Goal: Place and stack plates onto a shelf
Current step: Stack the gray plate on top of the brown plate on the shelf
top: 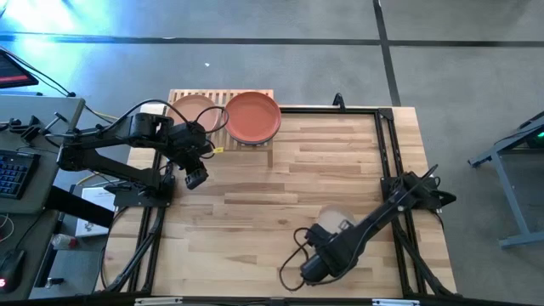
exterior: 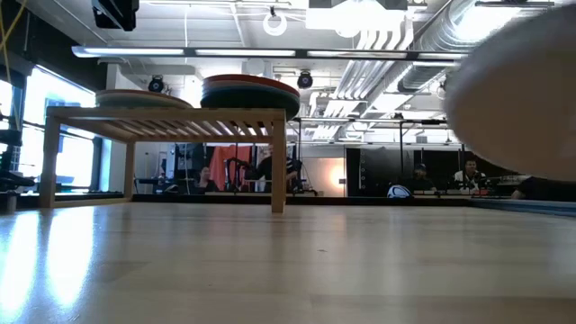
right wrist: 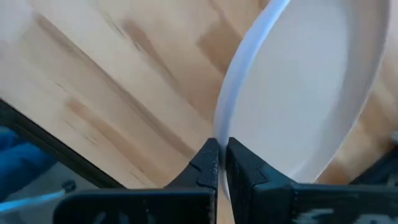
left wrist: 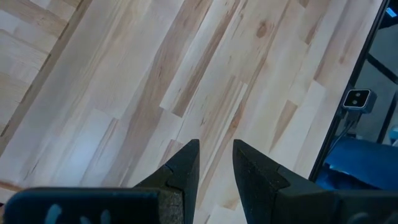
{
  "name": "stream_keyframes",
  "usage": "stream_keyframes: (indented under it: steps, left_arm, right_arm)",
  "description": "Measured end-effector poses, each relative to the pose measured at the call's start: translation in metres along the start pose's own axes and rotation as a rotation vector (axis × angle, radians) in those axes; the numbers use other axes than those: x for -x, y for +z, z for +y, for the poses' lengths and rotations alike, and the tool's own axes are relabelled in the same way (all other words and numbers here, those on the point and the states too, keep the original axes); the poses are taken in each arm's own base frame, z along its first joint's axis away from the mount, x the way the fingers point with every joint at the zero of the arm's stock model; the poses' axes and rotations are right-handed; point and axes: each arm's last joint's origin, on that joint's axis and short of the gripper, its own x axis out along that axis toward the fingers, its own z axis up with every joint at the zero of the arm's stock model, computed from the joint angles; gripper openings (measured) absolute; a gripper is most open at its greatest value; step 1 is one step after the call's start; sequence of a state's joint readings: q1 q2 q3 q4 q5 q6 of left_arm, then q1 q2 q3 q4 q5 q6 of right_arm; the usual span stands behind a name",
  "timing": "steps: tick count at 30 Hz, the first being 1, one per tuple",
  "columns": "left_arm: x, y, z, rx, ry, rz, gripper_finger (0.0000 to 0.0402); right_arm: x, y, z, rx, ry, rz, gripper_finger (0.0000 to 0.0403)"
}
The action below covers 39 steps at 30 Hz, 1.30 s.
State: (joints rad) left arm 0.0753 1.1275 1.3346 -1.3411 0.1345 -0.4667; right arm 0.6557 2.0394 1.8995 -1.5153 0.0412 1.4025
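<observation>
The shelf sits at the table's far left corner with plate stacks on it, terracotta plate topmost on one. Near the table's front edge, the beige plate, matte, round and shallow-rimmed, looks rigid, light and likely breakable; its thin rim is the natural hold. The right gripper is clamped there. The left gripper, fingers apart and holding nothing, waits by the shelf.

Terracotta plate, beige plate, pale-wood slatted shelf
</observation>
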Motion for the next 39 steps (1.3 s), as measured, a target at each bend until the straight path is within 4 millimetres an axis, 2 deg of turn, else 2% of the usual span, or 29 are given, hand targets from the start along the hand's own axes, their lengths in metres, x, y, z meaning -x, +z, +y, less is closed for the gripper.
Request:
stream_keyframes:
  steps: [7, 11, 15, 25, 32, 39]
  left_arm:
    - [0.0, 0.0, 0.0, 0.025, -0.001, 0.0, 0.0086]
    - [0.0, 0.0, 0.0, 0.097, -0.001, 0.0, 0.0086]
    - [0.0, 0.0, 0.0, 0.187, -0.001, 0.001, 0.0086]
    - [0.0, 0.0, 0.0, 0.368, -0.001, 0.001, 0.0086]
    - [0.0, 0.0, 0.0, 0.512, -0.002, 0.0, 0.0086]
    - [0.0, 0.0, 0.0, 0.676, -0.006, 0.0, 0.0086]
  right_arm:
    - [0.039, 0.025, -0.005, 0.085, 0.06, -0.167, 0.0]
    - [0.053, 0.044, -0.01, 0.151, 0.089, -0.215, 0.0]
    - [0.065, 0.063, -0.017, 0.289, 0.102, -0.26, 0.0]
    - [0.082, 0.114, -0.041, 0.712, 0.1, -0.302, 0.0]
    - [0.086, 0.126, -0.048, 1.017, 0.06, -0.334, 0.0]
    - [0.088, 0.131, -0.046, 1.312, -0.009, -0.403, 0.0]
